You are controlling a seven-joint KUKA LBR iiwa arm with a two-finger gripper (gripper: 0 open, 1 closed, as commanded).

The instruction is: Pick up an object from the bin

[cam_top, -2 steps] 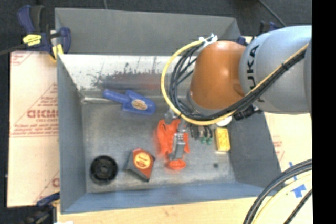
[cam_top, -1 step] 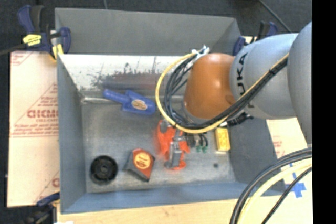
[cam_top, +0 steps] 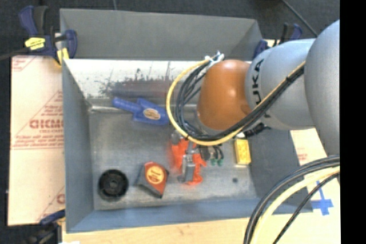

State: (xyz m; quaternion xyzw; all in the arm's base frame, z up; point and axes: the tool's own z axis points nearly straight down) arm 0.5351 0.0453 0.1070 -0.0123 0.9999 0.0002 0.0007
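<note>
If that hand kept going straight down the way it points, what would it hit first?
Most likely the orange-red plastic thing: the hand points down right over it, though from above I cannot tell the gap. The tape measure and yellow block lie to its sides.

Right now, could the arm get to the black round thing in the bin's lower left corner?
Probably yes: the black round thing lies uncovered on bare floor, apart from the tape measure. The bin walls close by might crowd the approach.
</note>
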